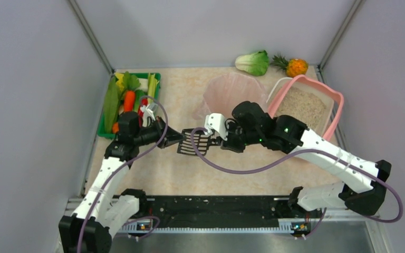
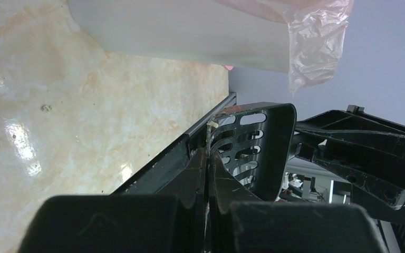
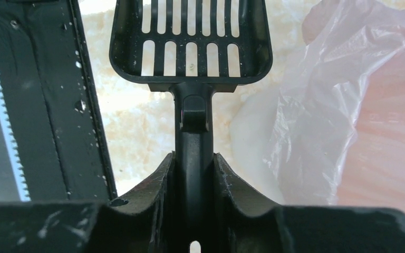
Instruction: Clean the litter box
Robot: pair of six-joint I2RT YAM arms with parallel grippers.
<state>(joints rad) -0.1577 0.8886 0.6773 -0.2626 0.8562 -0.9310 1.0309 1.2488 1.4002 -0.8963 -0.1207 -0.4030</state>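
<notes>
Litter box (image 1: 337, 113) sits at 2 o'clock on the table, full of beige granules. The lined bin (image 1: 224, 95) is just at its 9 o'clock. Black slotted scoop (image 1: 192, 143) hangs mid-table. Right gripper (image 3: 194, 161) is clamped on its handle, and left gripper (image 2: 207, 158) is pinching its far edge.

I work in a robot lab cell: plain grey panels (image 1: 31, 79) on metal posts (image 1: 92, 36) wall in the marbled desk (image 1: 158, 174), a black mounting rail (image 1: 216, 208) lines its near edge, and toy vegetables (image 1: 129, 100) sit at its far-left corner.
</notes>
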